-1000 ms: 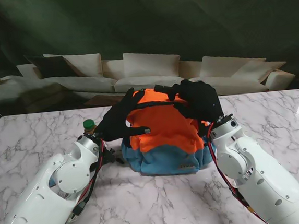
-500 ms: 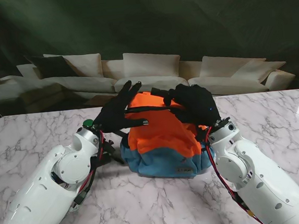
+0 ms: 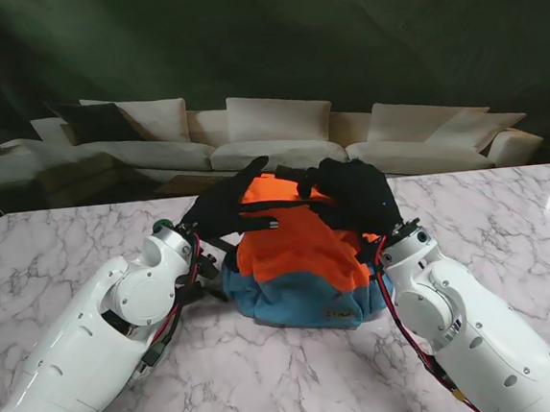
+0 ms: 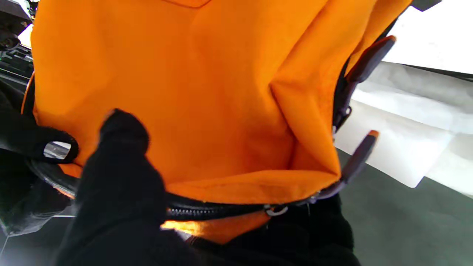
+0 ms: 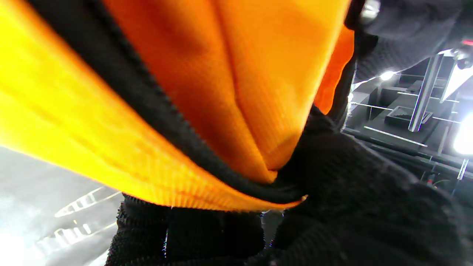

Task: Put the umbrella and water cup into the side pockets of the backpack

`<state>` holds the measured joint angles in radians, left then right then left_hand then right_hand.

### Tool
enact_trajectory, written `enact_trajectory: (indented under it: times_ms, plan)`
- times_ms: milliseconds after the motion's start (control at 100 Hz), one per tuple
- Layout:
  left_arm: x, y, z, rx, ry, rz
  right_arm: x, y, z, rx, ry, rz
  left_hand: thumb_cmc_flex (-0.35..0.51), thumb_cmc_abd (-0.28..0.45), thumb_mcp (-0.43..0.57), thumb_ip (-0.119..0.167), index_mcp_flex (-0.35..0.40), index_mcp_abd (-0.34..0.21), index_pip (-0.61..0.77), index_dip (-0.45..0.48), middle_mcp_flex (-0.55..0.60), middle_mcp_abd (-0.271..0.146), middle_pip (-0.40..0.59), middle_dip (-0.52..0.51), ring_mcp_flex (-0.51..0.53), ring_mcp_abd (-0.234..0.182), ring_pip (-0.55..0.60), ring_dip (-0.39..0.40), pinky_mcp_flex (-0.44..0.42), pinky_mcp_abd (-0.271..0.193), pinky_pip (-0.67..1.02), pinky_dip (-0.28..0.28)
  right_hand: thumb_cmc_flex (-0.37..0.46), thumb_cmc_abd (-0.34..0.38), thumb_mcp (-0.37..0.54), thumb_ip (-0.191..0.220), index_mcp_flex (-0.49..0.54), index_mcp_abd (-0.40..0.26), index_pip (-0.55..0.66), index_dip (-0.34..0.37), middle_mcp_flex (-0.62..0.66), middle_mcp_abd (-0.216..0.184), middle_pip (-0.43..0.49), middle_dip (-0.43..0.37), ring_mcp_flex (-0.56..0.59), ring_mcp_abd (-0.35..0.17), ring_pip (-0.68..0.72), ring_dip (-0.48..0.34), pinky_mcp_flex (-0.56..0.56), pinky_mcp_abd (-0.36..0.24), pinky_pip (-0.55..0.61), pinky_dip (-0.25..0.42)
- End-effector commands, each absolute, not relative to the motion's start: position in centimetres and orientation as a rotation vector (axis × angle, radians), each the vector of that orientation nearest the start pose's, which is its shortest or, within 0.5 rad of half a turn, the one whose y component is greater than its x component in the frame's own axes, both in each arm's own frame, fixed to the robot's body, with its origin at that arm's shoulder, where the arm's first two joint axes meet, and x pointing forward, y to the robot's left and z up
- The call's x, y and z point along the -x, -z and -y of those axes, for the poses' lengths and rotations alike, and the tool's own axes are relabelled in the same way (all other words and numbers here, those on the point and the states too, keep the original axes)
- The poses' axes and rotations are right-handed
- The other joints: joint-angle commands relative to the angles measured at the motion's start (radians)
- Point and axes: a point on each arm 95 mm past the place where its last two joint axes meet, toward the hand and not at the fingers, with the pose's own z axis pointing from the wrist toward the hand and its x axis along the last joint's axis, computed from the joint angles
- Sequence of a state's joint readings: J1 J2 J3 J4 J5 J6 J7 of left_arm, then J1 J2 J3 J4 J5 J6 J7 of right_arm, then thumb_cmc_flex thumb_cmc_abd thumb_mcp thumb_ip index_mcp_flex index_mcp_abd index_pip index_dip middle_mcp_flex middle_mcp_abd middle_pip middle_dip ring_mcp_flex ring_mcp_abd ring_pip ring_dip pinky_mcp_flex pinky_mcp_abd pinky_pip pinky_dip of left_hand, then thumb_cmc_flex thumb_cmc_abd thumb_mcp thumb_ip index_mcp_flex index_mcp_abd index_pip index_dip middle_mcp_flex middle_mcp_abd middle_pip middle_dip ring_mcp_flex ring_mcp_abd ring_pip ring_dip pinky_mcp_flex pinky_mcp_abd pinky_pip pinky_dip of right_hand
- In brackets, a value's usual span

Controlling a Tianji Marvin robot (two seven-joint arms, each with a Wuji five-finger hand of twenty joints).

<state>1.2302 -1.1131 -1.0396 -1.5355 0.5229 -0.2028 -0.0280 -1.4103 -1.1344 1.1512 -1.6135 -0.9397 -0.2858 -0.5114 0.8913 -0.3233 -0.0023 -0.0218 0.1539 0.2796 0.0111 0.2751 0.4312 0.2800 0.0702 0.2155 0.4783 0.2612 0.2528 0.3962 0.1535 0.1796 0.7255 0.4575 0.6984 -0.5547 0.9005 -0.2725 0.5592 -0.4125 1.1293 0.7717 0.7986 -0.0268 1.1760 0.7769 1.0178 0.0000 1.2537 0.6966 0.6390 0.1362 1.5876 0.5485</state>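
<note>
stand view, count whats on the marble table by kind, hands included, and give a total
Orange and blue fabric backpack: 1
Green bottle cap just showing beside the left arm: 1
Black-gloved robot hands, left hand and right hand, both on the backpack's top: 2
Total: 4

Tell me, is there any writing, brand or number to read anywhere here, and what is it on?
Nothing here can be read.
A small mark on the blue lower part of the backpack: too small and blurred to read.
Both wrist views: orange fabric, zipper and black gloves, no text.
</note>
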Motion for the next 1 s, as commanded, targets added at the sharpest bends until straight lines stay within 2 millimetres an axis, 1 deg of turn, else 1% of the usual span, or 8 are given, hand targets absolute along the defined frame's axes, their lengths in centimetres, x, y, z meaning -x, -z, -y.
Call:
enact_trajectory:
  times_ms: [0,100,160,250,380,490,780,990]
  plan:
    - [-46.1,24.0,7.4,1.233,2.063,-1.488,-41.5,22.3,-4.8,-0.706,-2.110,-1.063,0.066,0.007,0.031,0.026,0.052,0.016,0.033,0.040,0.125,-0.054,0.065,0.045,0.093,-0.045,0.053,0.027,0.045,-0.034,0.086,0.018,0.048,0.086,0.054,0.023,0.011,-0.100,0.042,0.009,-0.023,-0.024,0.027,-0.004,-0.018,-0.049,-0.057,-0.027,-0.012,-0.028,-0.008,-0.017]
    - [-46.0,24.2,7.9,1.234,2.076,-1.452,-41.4,22.5,-4.8,-0.705,-2.109,-1.070,0.187,0.060,0.051,0.040,0.286,-0.036,0.163,0.118,0.325,-0.137,0.197,0.092,0.280,-0.077,0.145,0.089,0.171,-0.047,0.256,0.054,0.043,0.090,0.047,0.023,0.006,-0.091,0.036,0.000,-0.021,-0.033,0.017,-0.003,-0.021,-0.050,-0.069,-0.029,-0.027,-0.010,-0.042,-0.030]
    - [-45.9,24.3,8.2,1.212,2.086,-1.419,-41.4,22.7,-4.7,-0.711,-2.102,-1.079,0.269,0.072,0.053,0.043,0.437,-0.111,0.344,0.292,0.477,-0.188,0.240,0.128,0.388,-0.093,0.207,0.121,0.250,-0.048,0.355,0.059,0.031,0.106,0.031,0.022,-0.012,-0.058,0.024,-0.032,-0.016,-0.044,-0.004,-0.005,-0.018,-0.056,-0.103,-0.038,-0.053,0.023,-0.097,-0.050]
    - [-45.6,24.3,8.5,1.209,2.103,-1.393,-41.4,23.3,-4.5,-0.736,-2.088,-1.088,0.343,0.063,0.055,0.048,0.503,-0.174,0.544,0.381,0.635,-0.229,0.221,0.196,0.488,-0.097,0.278,0.142,0.328,-0.033,0.452,0.057,-0.013,0.156,-0.052,0.043,-0.068,0.061,0.015,-0.185,-0.020,-0.035,-0.086,-0.049,-0.024,-0.035,-0.229,-0.078,-0.101,0.076,-0.182,-0.080]
    - [-45.4,24.3,8.6,1.174,2.101,-1.390,-40.8,23.7,-4.1,-0.781,-2.076,-1.104,0.344,0.036,0.067,0.054,0.524,-0.203,0.697,0.341,0.690,-0.235,0.244,0.204,0.529,-0.095,0.319,0.145,0.366,-0.027,0.501,0.052,-0.201,0.172,-0.132,0.106,-0.129,0.207,-0.113,-0.325,-0.086,-0.012,-0.214,-0.116,-0.091,0.010,-0.410,-0.129,-0.180,0.123,-0.262,-0.084]
    - [-45.3,24.3,8.6,1.155,2.094,-1.405,-39.6,22.8,-3.5,-0.764,-2.072,-1.094,0.334,0.029,0.084,0.059,0.519,-0.219,0.746,0.307,0.697,-0.241,0.231,0.221,0.526,-0.099,0.323,0.142,0.367,-0.033,0.500,0.042,-0.299,0.205,-0.147,0.194,-0.108,0.273,-0.331,-0.229,-0.105,0.002,-0.289,-0.180,-0.124,0.028,-0.518,-0.154,-0.215,0.143,-0.309,-0.071]
    - [-44.8,24.4,8.8,1.142,2.100,-1.425,-36.8,20.2,-2.2,-0.711,-2.045,-0.994,0.337,0.038,0.083,0.056,0.508,-0.222,0.750,0.311,0.682,-0.245,0.235,0.239,0.512,-0.099,0.324,0.146,0.359,-0.039,0.490,0.038,-0.390,0.174,-0.272,0.195,-0.156,0.331,-0.470,-0.242,-0.237,0.062,-0.391,-0.234,-0.253,0.069,-0.622,-0.186,-0.289,0.148,-0.347,-0.063]
    - [-44.0,24.2,8.6,1.076,2.101,-1.453,-35.9,20.2,-2.3,-0.808,-1.889,-1.204,0.338,0.040,0.081,0.056,0.504,-0.222,0.751,0.317,0.681,-0.247,0.234,0.241,0.510,-0.099,0.325,0.148,0.361,-0.040,0.491,0.039,-0.502,0.105,-0.310,0.178,-0.321,0.505,-0.856,-0.412,-0.495,0.190,-0.788,-0.548,-0.547,0.209,-1.087,-0.453,-0.514,0.263,-0.690,-0.165]
